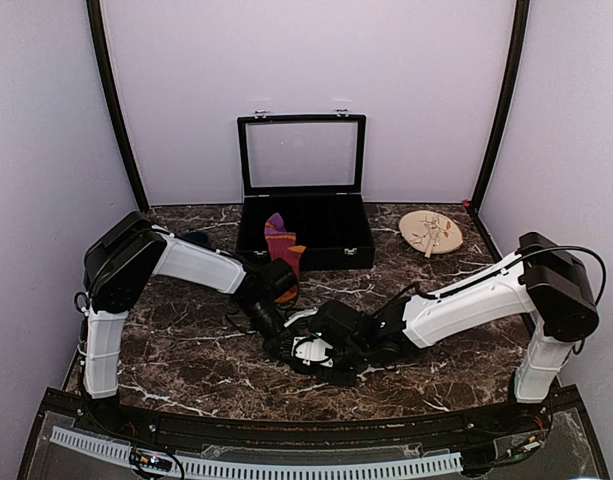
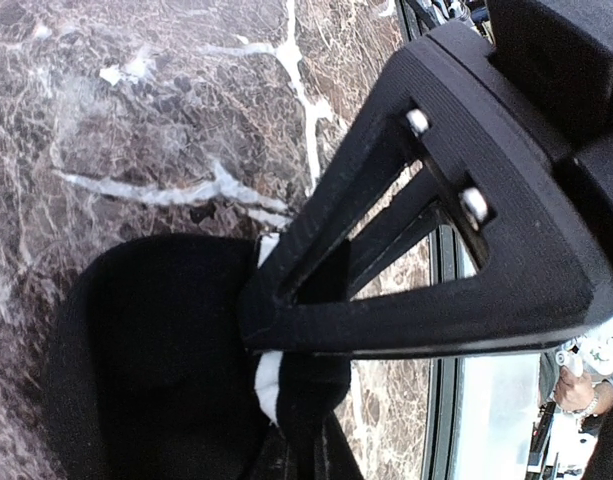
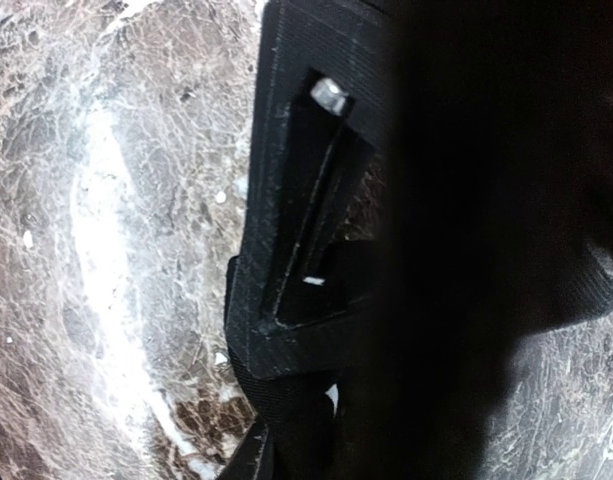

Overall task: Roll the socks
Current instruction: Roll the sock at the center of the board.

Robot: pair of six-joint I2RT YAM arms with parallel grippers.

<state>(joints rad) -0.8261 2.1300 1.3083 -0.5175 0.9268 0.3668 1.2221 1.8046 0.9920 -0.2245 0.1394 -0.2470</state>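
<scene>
The black sock (image 1: 308, 347) with white stripes lies bunched on the marble near the front centre, between both grippers. My left gripper (image 1: 279, 338) comes in from the left and is shut on it. In the left wrist view the black fabric (image 2: 156, 360) with a white stripe is pinched at the left gripper's tip (image 2: 298, 392). My right gripper (image 1: 332, 356) meets it from the right. In the right wrist view its jaws (image 3: 321, 395) are closing on a fold of the black sock (image 3: 286, 425). The maroon-red sock (image 1: 279, 243) with purple bands and orange toe stands up behind the left forearm.
An open black case (image 1: 356, 255) with a glass lid stands at the back centre. A round wooden plate (image 1: 431, 232) lies at the back right. A dark blue cup (image 1: 196, 240) peeks out behind the left arm. The table's front edge is close in front of the grippers.
</scene>
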